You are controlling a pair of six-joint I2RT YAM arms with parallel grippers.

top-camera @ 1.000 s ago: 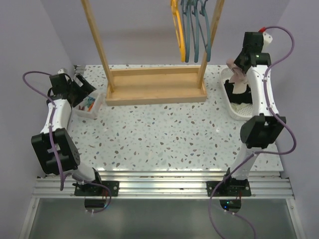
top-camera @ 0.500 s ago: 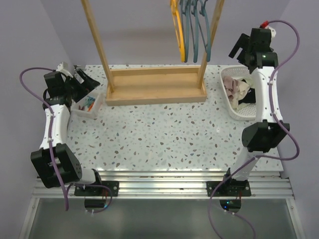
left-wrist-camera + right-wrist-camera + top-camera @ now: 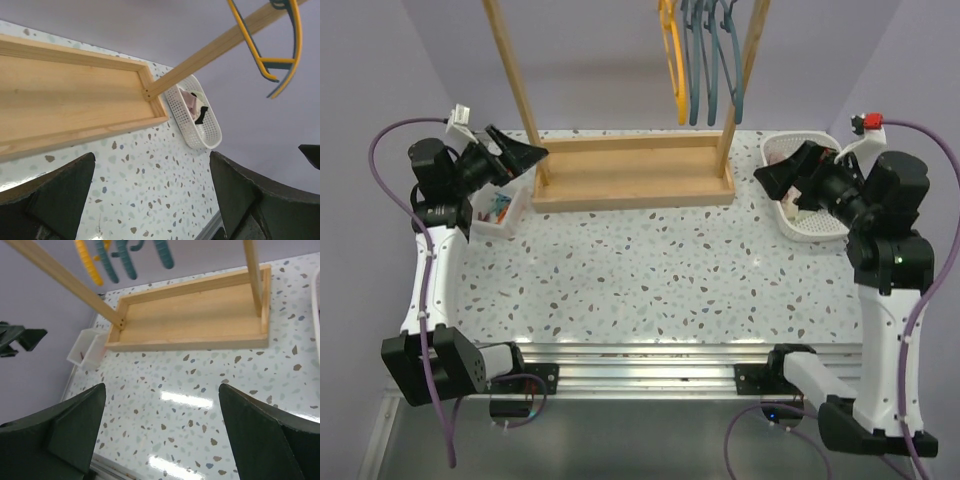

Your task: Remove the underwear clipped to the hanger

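The pink underwear [image 3: 189, 102] and the black underwear [image 3: 201, 116] lie in the white basket [image 3: 200, 134] at the table's right side. In the top view my right arm hides most of that basket [image 3: 817, 230]. The yellow hanger [image 3: 672, 60] and the teal hangers [image 3: 712, 62] hang bare on the wooden rack. My right gripper [image 3: 775, 172] is open beside the basket's left rim, holding nothing [image 3: 162, 395]. My left gripper [image 3: 525, 160] is open and raised near the rack's left post, with the small white bin near it.
The wooden rack's base tray [image 3: 630, 170] fills the back middle, with slanted posts [image 3: 515, 80] rising from it. A small white bin [image 3: 500, 212] with coloured clips sits at the left by my left arm. Purple walls close in on both sides.
My right gripper opened over the basket and left the pink underwear in it, then the arm swung back and higher. My left arm rose and turned toward the rack.
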